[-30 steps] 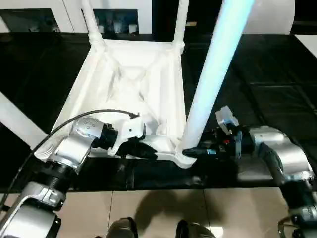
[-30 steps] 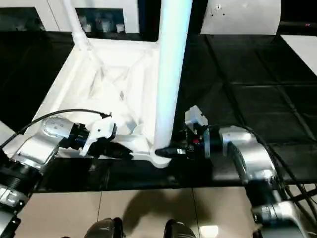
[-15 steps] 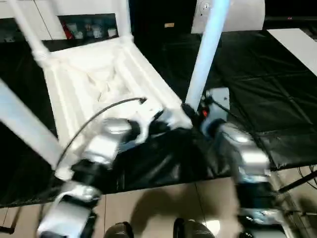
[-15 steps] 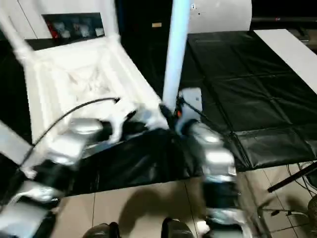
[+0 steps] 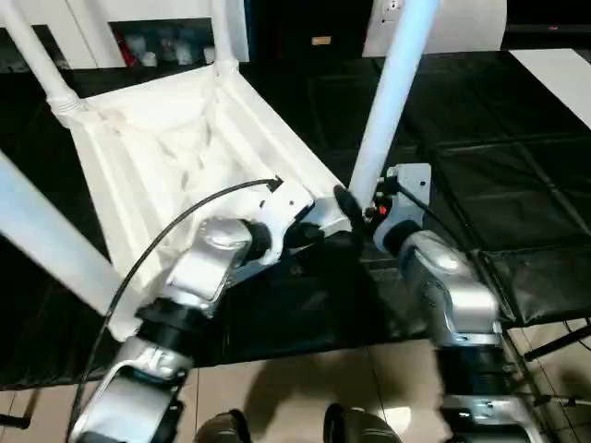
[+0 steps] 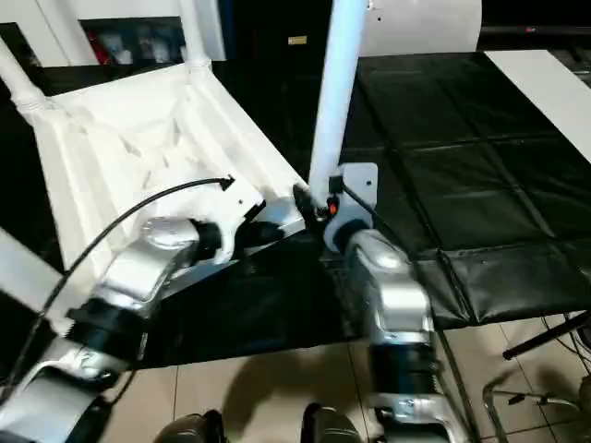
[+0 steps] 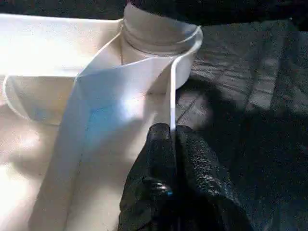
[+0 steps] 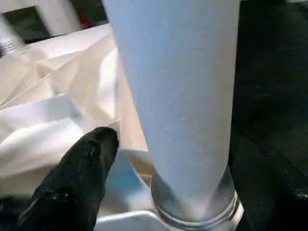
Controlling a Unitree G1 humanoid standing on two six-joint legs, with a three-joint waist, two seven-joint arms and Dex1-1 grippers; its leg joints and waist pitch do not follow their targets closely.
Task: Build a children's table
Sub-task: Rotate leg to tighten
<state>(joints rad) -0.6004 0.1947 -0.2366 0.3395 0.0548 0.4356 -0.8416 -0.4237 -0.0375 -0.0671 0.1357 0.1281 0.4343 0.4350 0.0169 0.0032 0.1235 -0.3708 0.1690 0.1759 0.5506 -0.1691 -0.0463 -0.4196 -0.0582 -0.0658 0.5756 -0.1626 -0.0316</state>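
Pinching the thin raised rim of the tabletop, the left hand has its two black fingers pressed together on the plastic wall just beside a corner socket. The right hand stands at the foot of the nearest leg; one black finger shows beside the leg with a gap between them, so the jaws look spread around the leg and not clamped on it.

The children's table lies upside down on the black-covered worktop, ribbed underside up, its near corner between the two hands. Four white legs stand up from its corners, the near right one rising steeply past the camera.

Judging by the thin walls and hollow ribs, the table is light and fairly stiff, though the rim may flex under a hard pinch. The smooth, tapered legs look slippery, so low down near the socket collar, where the leg is thickest, seems the surest place to grip.
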